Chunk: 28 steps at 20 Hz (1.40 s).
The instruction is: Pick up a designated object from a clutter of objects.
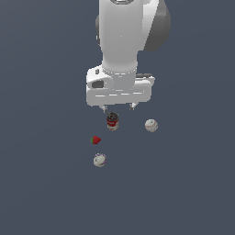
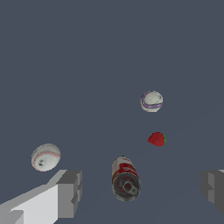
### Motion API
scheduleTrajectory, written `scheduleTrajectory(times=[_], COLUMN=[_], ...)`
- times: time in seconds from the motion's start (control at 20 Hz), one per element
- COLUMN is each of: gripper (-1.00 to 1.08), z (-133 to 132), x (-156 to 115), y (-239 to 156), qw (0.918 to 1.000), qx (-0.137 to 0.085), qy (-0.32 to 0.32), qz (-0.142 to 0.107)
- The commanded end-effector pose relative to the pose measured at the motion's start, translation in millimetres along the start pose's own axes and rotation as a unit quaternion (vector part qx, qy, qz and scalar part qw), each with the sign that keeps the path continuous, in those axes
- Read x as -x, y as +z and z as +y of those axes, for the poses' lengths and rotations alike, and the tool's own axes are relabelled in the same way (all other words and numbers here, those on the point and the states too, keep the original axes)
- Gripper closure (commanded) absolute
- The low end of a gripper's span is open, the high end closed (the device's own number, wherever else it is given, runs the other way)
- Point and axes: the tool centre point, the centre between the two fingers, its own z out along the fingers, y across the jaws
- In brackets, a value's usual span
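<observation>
The strawberry (image 1: 95, 140) is tiny and red with a green top, lying on the grey floor; it also shows in the wrist view (image 2: 157, 139). A dark can with a red label (image 1: 112, 121) stands just behind it, seen in the wrist view (image 2: 125, 178) between the fingers. Two whitish balls lie nearby: one in front of the strawberry (image 1: 99, 160) (image 2: 152, 101), one to the exterior view's right (image 1: 151, 125) (image 2: 46, 157). My gripper (image 1: 118, 108) (image 2: 142, 192) is open and empty, hovering above the can, up and to the right of the strawberry.
The white arm (image 1: 126, 41) fills the upper middle of the exterior view. The flat dark grey floor (image 1: 46, 193) spreads around the four items.
</observation>
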Motion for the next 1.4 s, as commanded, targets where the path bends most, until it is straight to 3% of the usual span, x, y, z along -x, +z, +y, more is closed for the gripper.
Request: scheduleTrajectory(times=[0.0, 0.65, 1.0, 1.35], gripper=[-0.92, -0.92, -0.92, -0.92], z=[4.7, 36.0, 52.9, 69.2], x=[-0.9, -3.2, -1.2, 3.0], y=[7.9, 61.2, 90.7, 119.9], qw=[0.9998, 0.9880, 0.9738, 0.9541], qx=[0.000, -0.001, -0.002, -0.003], qy=[-0.020, -0.154, -0.227, -0.299], qz=[0.000, -0.002, -0.002, -0.003])
